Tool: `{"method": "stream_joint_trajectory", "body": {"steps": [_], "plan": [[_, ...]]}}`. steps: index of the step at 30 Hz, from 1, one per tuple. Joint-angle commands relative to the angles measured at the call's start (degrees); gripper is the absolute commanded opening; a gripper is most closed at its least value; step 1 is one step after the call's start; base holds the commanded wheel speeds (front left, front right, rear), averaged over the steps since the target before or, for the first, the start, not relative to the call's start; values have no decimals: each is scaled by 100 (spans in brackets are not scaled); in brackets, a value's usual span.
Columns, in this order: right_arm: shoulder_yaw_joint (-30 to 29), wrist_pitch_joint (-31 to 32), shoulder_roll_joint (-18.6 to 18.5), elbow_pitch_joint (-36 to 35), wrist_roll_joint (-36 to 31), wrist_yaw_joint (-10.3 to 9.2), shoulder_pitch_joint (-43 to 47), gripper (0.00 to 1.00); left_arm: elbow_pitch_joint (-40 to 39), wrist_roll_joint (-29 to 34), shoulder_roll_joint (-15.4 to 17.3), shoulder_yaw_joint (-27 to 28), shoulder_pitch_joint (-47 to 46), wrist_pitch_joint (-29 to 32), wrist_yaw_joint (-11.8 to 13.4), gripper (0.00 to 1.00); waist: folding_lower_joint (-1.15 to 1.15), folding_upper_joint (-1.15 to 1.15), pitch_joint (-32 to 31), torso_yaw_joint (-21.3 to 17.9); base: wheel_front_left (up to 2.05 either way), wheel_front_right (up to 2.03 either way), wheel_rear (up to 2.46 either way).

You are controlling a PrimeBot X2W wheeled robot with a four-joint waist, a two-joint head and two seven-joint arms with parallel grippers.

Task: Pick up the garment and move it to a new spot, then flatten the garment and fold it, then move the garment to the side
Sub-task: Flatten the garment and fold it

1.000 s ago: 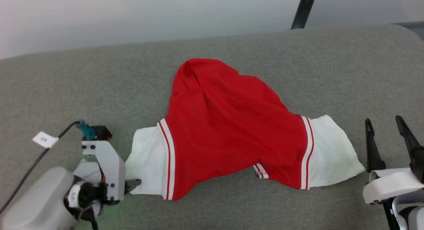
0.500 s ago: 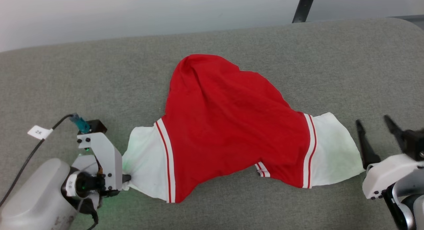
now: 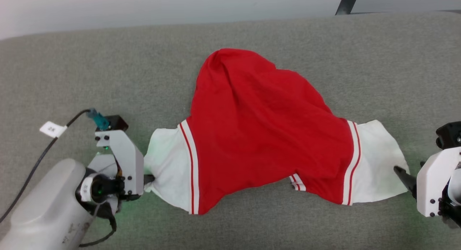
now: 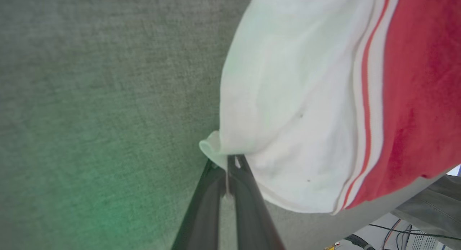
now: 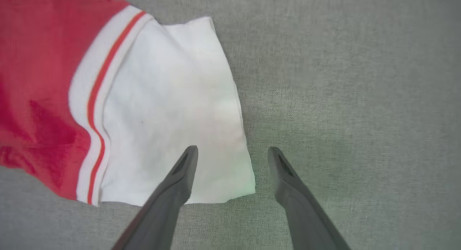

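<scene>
Red jersey (image 3: 266, 134), white sleeves, striped trim, rumpled mid-mat (image 3: 108, 70). Left gripper (image 4: 227, 163) pinches one sleeve; right gripper (image 5: 232, 154) gapes astride the other's corner. Cable tag (image 3: 53, 129) hard to read.

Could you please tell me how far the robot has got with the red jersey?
Done: the left pincer is shut on the white sleeve edge of the garment. In hand: the right pincer stands open around the other sleeve's edge, not yet closed. Left: lifting, moving, flattening, folding; the garment lies rumpled on the grey surface.
</scene>
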Motion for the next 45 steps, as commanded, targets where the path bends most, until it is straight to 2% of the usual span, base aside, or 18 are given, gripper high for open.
{"method": "stream_joint_trajectory", "body": {"steps": [1,5,11,13,18,26,33,39,45], "plan": [[-22,168,3,53,73,-8,-45,100,55,33,-223,-109,39,-71,-2,0,0,0,133,84,0,0,0],[-60,546,94,292,146,-8,-82,100,59,67,-226,-109,-40,-75,3,0,0,0,286,133,0,0,0],[-23,627,328,1040,139,-8,-292,100,148,31,-245,-71,-145,-88,19,0,0,0,442,150,0,0,0],[41,693,387,1372,157,-8,-386,0,181,32,-252,-82,-167,-69,15,0,0,0,459,146,0,0,0],[115,1040,511,1789,334,-8,-591,0,258,-15,-249,-128,-182,87,24,0,0,0,374,155,0,0,0],[-87,1538,305,1405,806,5,-1342,0,36,-106,-116,-120,-597,615,72,0,0,0,-178,189,0,0,0],[-288,1842,486,1198,915,5,-2152,0,-164,3,-60,-98,-1268,968,130,0,0,0,-767,283,0,0,0],[-398,1235,866,1186,576,5,-3018,0,-38,287,-187,-14,-2131,729,20,0,0,0,-1148,380,0,0,0],[-470,161,1308,1566,323,5,-3885,0,415,572,-406,153,-2963,48,-140,0,0,0,-1333,418,0,0,0]]}}
